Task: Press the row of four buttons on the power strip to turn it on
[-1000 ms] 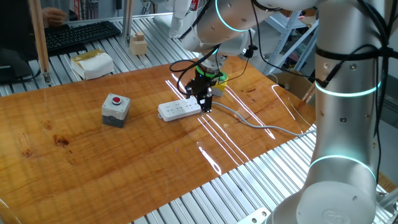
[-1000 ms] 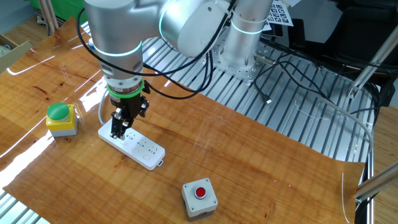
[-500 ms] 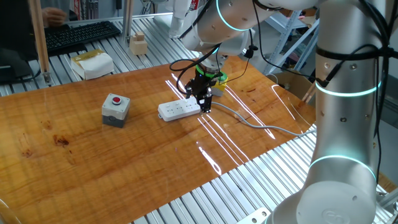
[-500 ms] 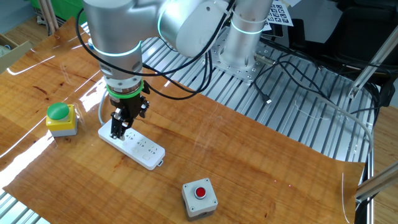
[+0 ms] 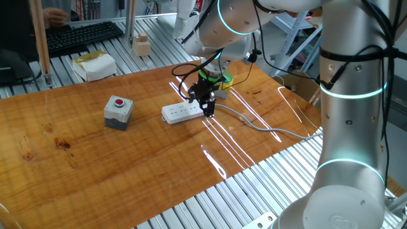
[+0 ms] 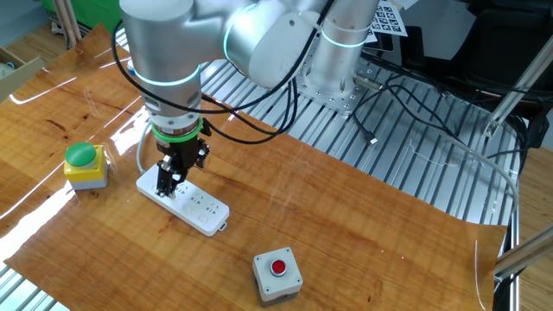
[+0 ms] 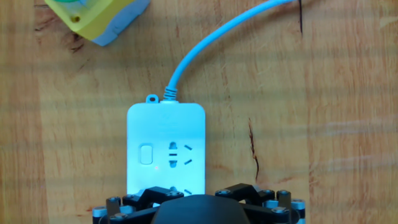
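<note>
The white power strip (image 5: 181,112) (image 6: 197,207) lies flat on the wooden table, its grey cable (image 5: 267,130) trailing away. My gripper (image 5: 208,112) (image 6: 164,187) points straight down over the strip's cable end, close above it; I cannot tell whether it touches. It holds nothing and its jaws stand wide. In the hand view the strip (image 7: 166,143) stands low, left of the centre. One small switch (image 7: 147,154) of the row of four buttons shows beside a socket. The other switches are hidden under the dark gripper body (image 7: 198,210).
A yellow box with a green cap (image 6: 84,164) (image 7: 99,18) stands just beyond the strip's cable end. A grey box with a red button (image 5: 118,111) (image 6: 277,275) sits further along the table. Metal rails border the wooden top.
The gripper has shifted slightly along the strip, away from its cable end. The strip and both boxes have stayed in place.
</note>
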`<state>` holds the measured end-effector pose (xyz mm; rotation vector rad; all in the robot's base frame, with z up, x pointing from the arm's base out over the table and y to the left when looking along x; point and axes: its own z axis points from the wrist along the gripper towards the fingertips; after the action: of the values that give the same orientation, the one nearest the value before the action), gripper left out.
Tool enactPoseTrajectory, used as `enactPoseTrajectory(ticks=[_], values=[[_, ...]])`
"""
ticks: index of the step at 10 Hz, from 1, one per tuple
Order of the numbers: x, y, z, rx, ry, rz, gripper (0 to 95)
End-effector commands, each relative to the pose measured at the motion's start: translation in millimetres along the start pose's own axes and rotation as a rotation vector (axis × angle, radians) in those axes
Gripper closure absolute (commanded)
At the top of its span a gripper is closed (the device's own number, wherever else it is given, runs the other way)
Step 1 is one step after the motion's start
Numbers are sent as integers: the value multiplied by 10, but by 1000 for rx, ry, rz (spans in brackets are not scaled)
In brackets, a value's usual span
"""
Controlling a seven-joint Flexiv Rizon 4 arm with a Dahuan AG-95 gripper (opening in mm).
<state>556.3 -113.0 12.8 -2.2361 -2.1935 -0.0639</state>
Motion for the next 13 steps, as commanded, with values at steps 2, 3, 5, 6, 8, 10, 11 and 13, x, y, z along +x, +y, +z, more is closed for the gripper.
enactPoseTrajectory(ticks=[2, 3, 5, 6, 8, 10, 11, 13], values=[[-18, 9, 145, -18, 1, -5, 0], [-5, -31, 138, -20, 6, -9, 0], [-19, 20, 52, -4, -2, 8, 0], [-44, 32, -49, 20, -1, -14, 0], [-32, 18, -102, 23, -1, -13, 0], [17, -12, -127, 23, 2, -2, 0], [34, -24, -135, 22, 3, 0, 0], [61, -38, -143, 18, 6, 4, 0]])
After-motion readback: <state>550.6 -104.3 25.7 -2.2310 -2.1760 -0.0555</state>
